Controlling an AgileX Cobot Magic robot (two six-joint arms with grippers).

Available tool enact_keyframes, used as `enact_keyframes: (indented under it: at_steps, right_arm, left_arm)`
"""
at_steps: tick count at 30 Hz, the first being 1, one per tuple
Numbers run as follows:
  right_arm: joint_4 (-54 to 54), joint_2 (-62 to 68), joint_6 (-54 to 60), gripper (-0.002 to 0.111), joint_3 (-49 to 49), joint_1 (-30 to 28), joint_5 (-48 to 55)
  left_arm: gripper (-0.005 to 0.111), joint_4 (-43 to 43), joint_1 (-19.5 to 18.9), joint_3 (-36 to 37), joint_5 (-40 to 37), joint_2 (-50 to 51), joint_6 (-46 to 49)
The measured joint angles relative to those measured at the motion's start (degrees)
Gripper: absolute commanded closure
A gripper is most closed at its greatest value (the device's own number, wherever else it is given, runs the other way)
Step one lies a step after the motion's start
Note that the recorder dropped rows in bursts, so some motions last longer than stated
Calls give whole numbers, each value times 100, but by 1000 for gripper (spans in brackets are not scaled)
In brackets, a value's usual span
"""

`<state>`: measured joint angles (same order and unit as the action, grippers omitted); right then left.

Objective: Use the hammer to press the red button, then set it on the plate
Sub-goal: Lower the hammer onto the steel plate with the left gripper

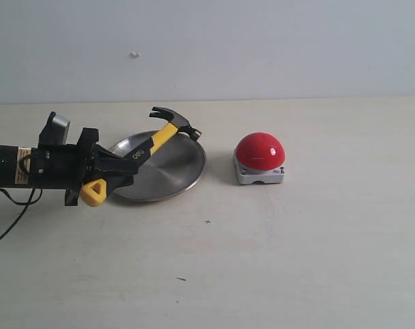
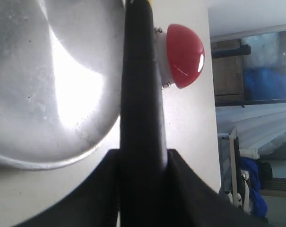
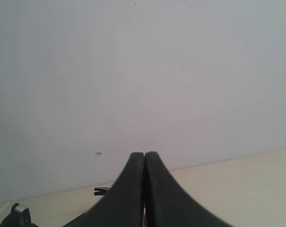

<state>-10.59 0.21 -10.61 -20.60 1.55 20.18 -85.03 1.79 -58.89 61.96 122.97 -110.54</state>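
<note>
Opening around hammer [image 1: 163, 133] handle: left end effector [image 1: 122, 168]; right end effector [image 3: 144, 189] clenched, empty; head over plate [image 1: 174, 173]

Lab-like room: bare wall [image 1: 262, 41], pale tabletop [image 1: 296, 260], stored clutter [image 2: 258, 80]

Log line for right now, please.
left gripper: opening around hammer | hammer: tilted, head over plate rim | button: beside plate, apart | right gripper: shut, empty
</note>
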Motion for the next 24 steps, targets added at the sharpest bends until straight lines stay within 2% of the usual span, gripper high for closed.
enact_keyframes:
  at_steps: [9,20,22,24]
  right_arm:
    - [0,0,0,108,0,0,0]
    - [0,0,0,108,0,0,0]
    - [0,0,0,108,0,0,2]
    - [0,0,0,108,0,0,2]
  left_arm:
    - [107,23,41,-373,-328,0,-992]
    - [106,-190,78,-461,-327,0,-1065]
    - [98,-273,78,-461,-278,0,-1080]
    - [78,-334,78,-461,-206,0,-1084]
